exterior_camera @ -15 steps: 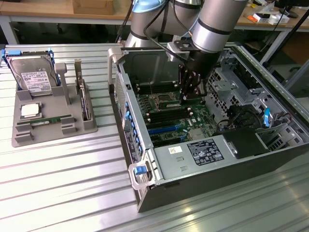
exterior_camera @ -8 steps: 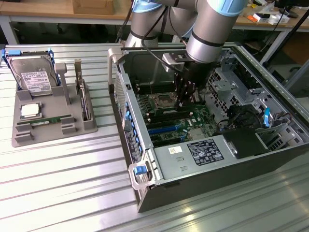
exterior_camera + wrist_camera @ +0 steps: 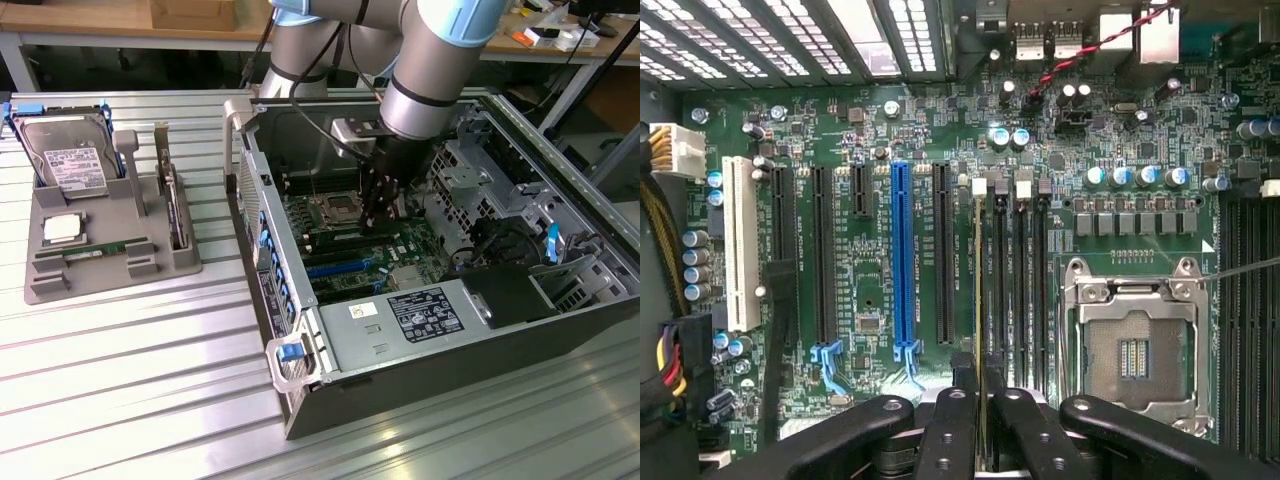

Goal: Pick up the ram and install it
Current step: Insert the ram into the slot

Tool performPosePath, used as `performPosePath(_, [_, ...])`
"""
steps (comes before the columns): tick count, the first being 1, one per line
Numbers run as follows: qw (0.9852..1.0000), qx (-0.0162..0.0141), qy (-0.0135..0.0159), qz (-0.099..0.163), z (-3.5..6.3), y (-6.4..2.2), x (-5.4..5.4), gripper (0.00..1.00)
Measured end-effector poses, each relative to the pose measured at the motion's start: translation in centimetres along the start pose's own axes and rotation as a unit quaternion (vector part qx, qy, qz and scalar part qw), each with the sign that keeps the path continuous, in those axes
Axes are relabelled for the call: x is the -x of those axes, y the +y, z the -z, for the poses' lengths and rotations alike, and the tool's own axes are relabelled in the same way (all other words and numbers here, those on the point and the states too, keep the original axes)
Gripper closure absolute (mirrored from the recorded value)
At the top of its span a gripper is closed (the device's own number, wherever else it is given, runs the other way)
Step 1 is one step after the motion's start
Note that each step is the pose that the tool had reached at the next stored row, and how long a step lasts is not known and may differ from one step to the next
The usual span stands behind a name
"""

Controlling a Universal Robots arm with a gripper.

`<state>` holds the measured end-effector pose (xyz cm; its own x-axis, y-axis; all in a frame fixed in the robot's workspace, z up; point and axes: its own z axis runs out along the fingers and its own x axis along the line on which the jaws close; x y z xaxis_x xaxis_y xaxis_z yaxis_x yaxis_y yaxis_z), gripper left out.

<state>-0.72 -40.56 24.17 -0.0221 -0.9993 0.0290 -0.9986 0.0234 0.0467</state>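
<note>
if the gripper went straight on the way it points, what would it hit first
Probably the memory slots. The gripper holds the ram edge-on right above them, so the stick would touch first. How near it is remains unclear.

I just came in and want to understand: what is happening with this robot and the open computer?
The robot arm reaches into the open black computer case. Its hand is closed on a long thin green memory stick, held on edge over the green motherboard. The stick is in line with the long black memory slots, beside the empty silver processor socket. I cannot tell whether the stick sits in a slot yet.
</note>
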Motion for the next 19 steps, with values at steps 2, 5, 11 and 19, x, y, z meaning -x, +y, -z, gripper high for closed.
performPosePath(2, [1.0, 0.0, 0.0001, 0.0, -0.1, 0.0, 0.0, 0.87])
performPosePath(5, [1.0, 0.0, 0.0001, 0.001, -0.29, -0.08, 0.01, 0.87])
performPosePath(11, [0.9999, -0.0003, 0.0005, 0.01, -0.48, -0.09, 0.16, 0.87])
performPosePath(19, [1.0, -0.0003, 0.0005, 0.009, -0.83, -0.09, 0.63, 0.87])
